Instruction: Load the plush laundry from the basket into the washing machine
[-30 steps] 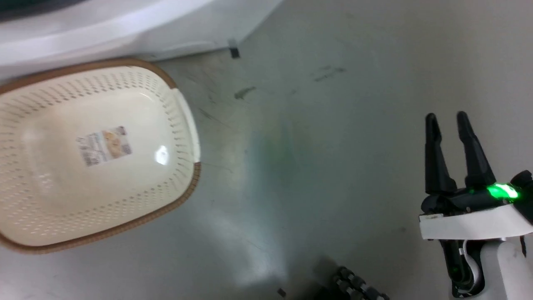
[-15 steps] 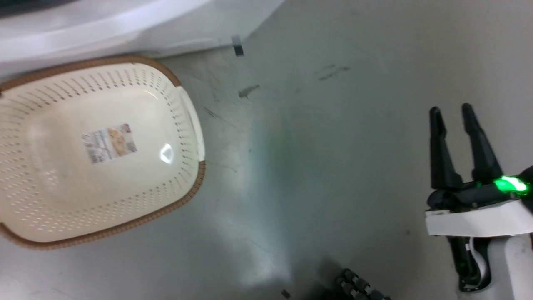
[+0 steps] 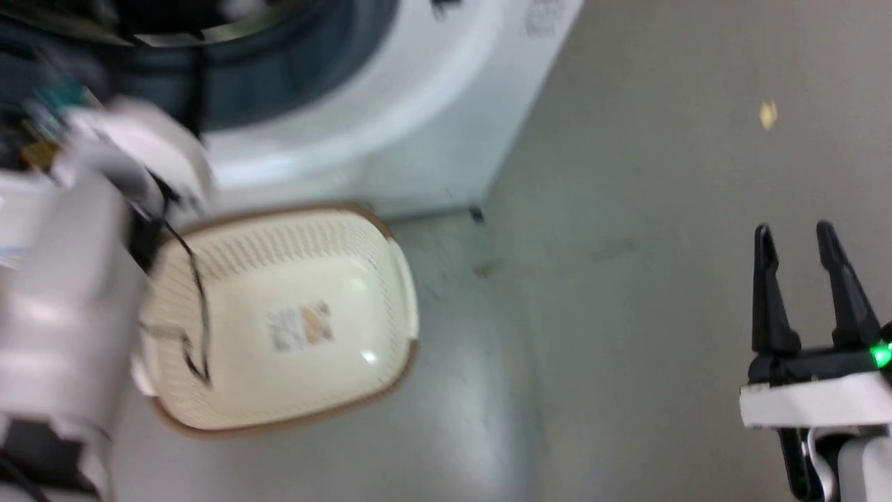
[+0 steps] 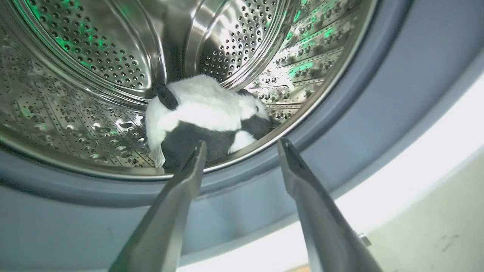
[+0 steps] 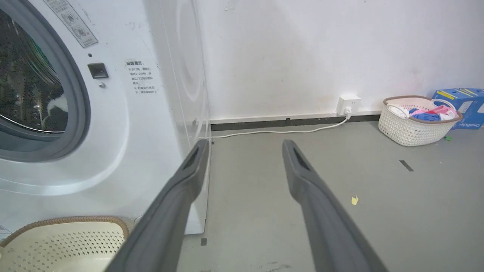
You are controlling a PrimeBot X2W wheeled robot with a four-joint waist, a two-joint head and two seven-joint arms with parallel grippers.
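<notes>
— Is the panda [image 4: 204, 121] in yet?
— Looks that way. It's lying low in the drum [image 4: 94, 56] of the washing machine [image 5: 143, 132], just inside the grey seal [image 4: 340, 113]. The basket [image 3: 237, 362] in front of the machine has just its paper label [image 3: 301, 326] showing on the bottom
— And the left gripper [image 4: 242, 143]?
— At the machine's opening, pointing in at the toy, fingers spread with nothing between them. One tip overlaps the toy's black part; I can't tell if it touches
— So what next?
— I'd say draw that arm out of the opening, clear of the seal, then close the machine up
— The right gripper [image 3: 794, 229]?
— Off to the machine's right, over the floor [image 3: 627, 314], fingers parted, holding nothing
</notes>
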